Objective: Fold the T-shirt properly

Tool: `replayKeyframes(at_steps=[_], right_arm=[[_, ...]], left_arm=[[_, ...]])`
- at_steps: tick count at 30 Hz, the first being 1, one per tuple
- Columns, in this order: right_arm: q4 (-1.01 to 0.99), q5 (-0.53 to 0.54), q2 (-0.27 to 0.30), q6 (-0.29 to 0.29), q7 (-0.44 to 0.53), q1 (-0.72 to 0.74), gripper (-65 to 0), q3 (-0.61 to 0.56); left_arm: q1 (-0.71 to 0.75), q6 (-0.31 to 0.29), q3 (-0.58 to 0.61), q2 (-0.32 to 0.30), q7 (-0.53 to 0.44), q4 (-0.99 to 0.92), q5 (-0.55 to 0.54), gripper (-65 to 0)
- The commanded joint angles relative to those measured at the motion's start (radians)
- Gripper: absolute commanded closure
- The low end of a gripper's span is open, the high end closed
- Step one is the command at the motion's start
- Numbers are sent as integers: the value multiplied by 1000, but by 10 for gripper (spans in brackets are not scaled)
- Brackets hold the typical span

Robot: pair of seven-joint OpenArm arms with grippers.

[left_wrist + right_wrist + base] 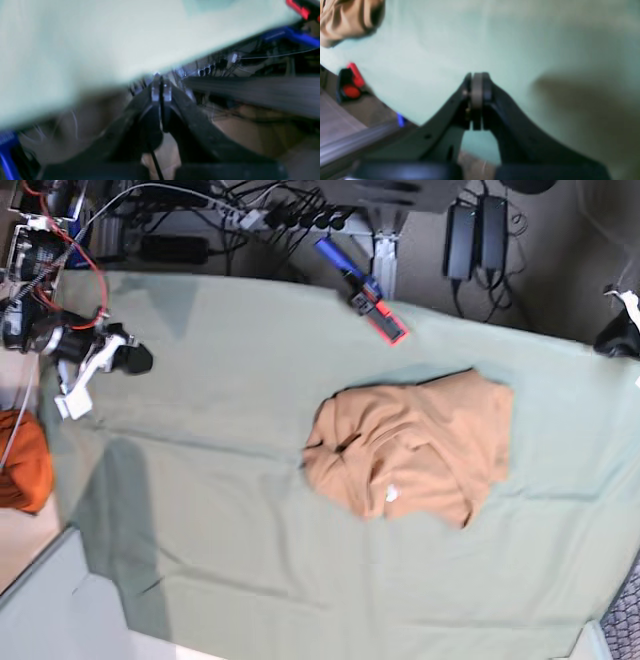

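The tan T-shirt (410, 445) lies bunched into a rough rectangle in the middle of the sage-green table cloth (230, 510). Its small white label (392, 493) shows near the front edge. In the right wrist view a corner of the T-shirt (347, 20) sits at the top left, well away from the fingers. My right gripper (477, 82) is shut on nothing and hovers over bare cloth; in the base view my right gripper (135, 360) is at the far left. My left gripper (161, 86) is shut and empty, beyond the cloth's edge; in the base view my left gripper (617, 335) is at the far right edge.
A deep-orange cloth bundle (20, 460) lies off the cloth at the left. A blue and red clamp (365, 295) grips the table's far edge, with cables and power bricks (475, 230) behind it. The wrist views are motion-blurred.
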Motion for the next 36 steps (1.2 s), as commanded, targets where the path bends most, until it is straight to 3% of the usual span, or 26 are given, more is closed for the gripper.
replayKeyframes(at_steps=[1, 5, 12, 17, 21, 24, 31, 36], right_arm=[[25, 28, 26, 119, 5, -27, 0, 17], [56, 46, 28, 119, -2, -166, 0, 23], [60, 87, 22, 119, -6, -407, 0, 22], [54, 74, 17, 119, 5, -535, 0, 21], [21, 47, -19, 119, 7, -562, 0, 18], [-28, -11, -37, 111, 63, -560, 0, -28], [-242, -202, -50, 100, 198, -453, 0, -356], [-438, -320, -153, 85, 235, -274, 0, -464]], left_arm=[[31, -7, -18, -12, -11, 17, -14, 0], [130, -7, -21, 17, -8, 16, -5, 0], [242, -7, -16, 137, -8, -26, 96, 0], [253, -7, -12, 217, -13, -168, 158, 0], [236, -7, 33, 243, -89, -321, 288, 0], [206, 119, 74, 264, -136, -456, 388, 0], [18, 192, 229, 305, -184, -814, 601, 0], [-232, 355, 386, 305, -270, -1089, 641, 0]])
